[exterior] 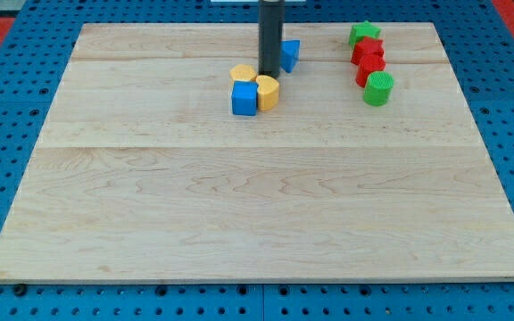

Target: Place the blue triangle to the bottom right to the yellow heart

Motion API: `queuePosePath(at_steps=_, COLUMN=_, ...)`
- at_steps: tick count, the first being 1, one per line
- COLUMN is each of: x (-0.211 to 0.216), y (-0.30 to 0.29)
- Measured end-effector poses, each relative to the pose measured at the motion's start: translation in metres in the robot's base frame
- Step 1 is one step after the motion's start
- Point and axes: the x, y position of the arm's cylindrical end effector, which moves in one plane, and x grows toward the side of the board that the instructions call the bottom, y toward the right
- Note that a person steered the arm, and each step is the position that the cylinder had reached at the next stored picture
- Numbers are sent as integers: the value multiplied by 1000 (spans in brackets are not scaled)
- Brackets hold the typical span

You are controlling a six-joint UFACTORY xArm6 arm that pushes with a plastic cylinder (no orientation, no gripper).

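1. No jaws on this rig, so no open/shut state to give. We end in a plain dark rod; my tip (269, 75) sits on the worktop (239, 214) near the middle of its top edge.
2. Blue triangle (290, 54): just to the view's right of the rod and slightly toward the top edge, partly hidden behind it. Touching or a hair apart, we can't tell.
3. Yellow heart (267, 92): just below the tip, toward the bottom edge. Packed against a blue cube (244, 98) on its left, with a yellow block (243, 72) just above that; shape of that one unclear.
4. Key relation: the triangle lies up-right of the tip, and the goal spot is down-right of the heart. So the tip stands on the wrong side; our read is we need to get round to the triangle's top-edge side, then push toward the bottom edge.
5. Risk: the tip is close to the heart, so any drift toward the bottom edge shoves the reference.
6. Room: bare board right of the heart. A green star (362, 33), two red blocks (368, 58) and a green cylinder (379, 88) sit well apart, near the top-right corner.
7. Surface: flat pale wood, with blue pegboard around it.
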Motion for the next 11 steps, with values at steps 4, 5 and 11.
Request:
queuePosePath(at_steps=4, x=-40, y=63)
queuePosePath(at_steps=5, x=-29, y=49)
queuePosePath(at_steps=11, x=71, y=27)
